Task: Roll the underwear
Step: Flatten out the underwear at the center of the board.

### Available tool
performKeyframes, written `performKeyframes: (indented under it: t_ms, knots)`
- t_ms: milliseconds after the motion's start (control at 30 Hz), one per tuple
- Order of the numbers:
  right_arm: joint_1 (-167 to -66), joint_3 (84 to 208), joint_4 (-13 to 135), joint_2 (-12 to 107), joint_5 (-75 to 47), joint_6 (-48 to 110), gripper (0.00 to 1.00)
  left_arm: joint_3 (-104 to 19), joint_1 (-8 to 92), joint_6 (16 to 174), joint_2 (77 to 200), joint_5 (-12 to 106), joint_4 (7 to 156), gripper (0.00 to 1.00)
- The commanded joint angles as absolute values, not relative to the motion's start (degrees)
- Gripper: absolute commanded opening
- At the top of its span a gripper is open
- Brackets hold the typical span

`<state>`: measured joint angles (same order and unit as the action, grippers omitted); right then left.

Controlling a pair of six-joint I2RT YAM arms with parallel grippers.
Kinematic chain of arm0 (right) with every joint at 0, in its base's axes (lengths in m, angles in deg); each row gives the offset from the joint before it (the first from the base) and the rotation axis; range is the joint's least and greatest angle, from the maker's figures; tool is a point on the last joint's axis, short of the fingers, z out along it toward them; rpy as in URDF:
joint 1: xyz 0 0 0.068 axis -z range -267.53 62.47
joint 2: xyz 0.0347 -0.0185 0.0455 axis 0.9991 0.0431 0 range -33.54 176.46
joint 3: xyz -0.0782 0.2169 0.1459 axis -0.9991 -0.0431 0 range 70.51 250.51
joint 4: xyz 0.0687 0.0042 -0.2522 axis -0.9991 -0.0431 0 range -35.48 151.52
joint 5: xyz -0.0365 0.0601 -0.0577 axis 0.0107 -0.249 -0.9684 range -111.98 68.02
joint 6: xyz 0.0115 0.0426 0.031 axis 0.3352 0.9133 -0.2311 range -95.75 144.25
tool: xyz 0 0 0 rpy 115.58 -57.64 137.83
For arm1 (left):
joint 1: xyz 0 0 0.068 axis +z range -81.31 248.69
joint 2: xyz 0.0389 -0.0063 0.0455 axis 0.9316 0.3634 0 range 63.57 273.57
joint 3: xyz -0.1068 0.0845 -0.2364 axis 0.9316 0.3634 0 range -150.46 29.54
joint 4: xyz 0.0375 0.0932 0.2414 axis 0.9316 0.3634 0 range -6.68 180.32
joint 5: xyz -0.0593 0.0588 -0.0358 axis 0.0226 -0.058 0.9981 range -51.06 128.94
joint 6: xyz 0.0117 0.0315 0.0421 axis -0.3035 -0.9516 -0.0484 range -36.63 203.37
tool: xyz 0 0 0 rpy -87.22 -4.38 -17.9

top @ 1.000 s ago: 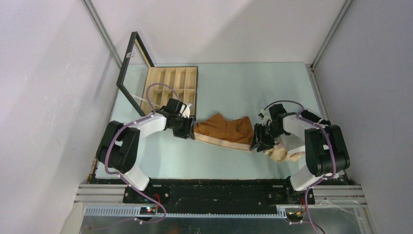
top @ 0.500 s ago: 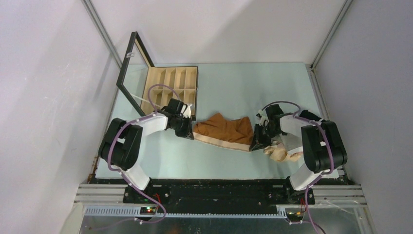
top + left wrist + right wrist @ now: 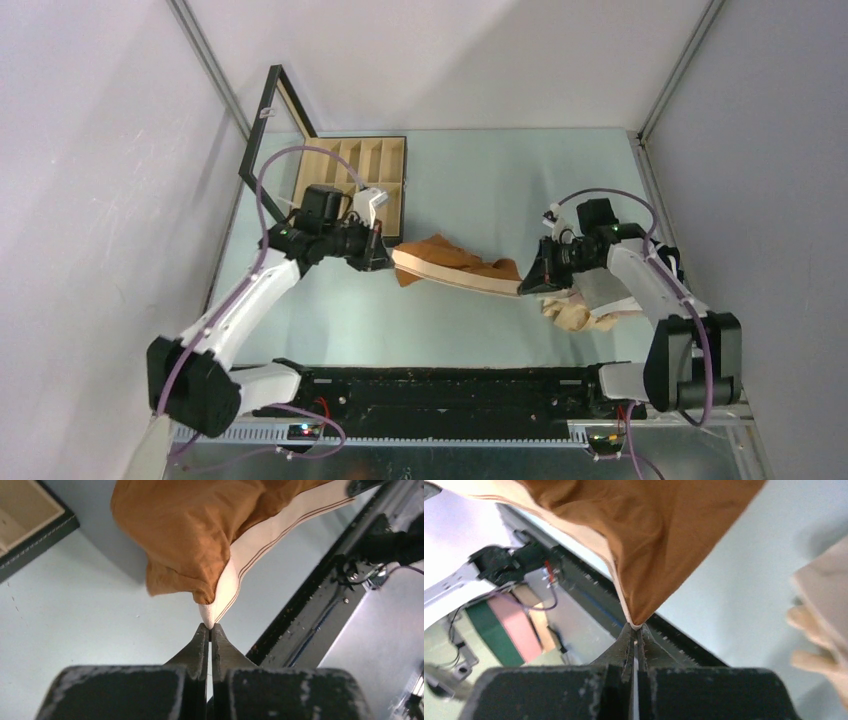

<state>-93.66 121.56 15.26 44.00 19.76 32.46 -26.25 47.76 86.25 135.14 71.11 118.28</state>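
Left claw (image 3: 385,261) and right claw (image 3: 526,286) clenched the rust-brown cloth underwear (image 3: 455,268) between them, an open black-framed wooden compartment box (image 3: 352,170) beyond the left.

No word, number, brand or sign can be read in any view (the rust-brown underwear (image 3: 200,525) bears only plain stripes on its pale band; a pale patch (image 3: 266,115) on the box lid (image 3: 250,145) is too small to make out).

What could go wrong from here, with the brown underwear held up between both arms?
1. The left fingers and right fingers each pinch only a thin corner tip of the rust-brown underwear; pulling apart could slip one free.
2. The sagging cloth hangs close to the beige garments and could drag them.
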Motion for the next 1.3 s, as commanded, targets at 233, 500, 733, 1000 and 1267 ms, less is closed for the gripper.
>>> performKeyframes:
  t_ms: [233,500,733,1000,1267]
  knots:
    - [-99.11,122.85,4.55,26.23,39.52,32.35,0.0,-28.17,46.44,75.25,119.15,79.65,132.81,0.0]
    - [-99.83,119.26,3.75,18.31,41.71,36.72,0.0,-27.77,46.49,74.88,113.63,80.01,139.33,0.0]
    - [-97.89,118.43,5.48,20.71,40.23,38.43,0.0,-25.88,46.51,83.85,118.74,76.97,135.03,0.0]
    - [-90.67,120.59,19.21,39.13,40.84,43.29,0.06,-35.51,49.28,93.59,143.69,73.32,127.04,0.07]
    - [-79.12,137.55,33.06,61.56,41.35,52.78,0.6,-53.73,60.39,100.99,161.2,67.3,121.97,0.57]
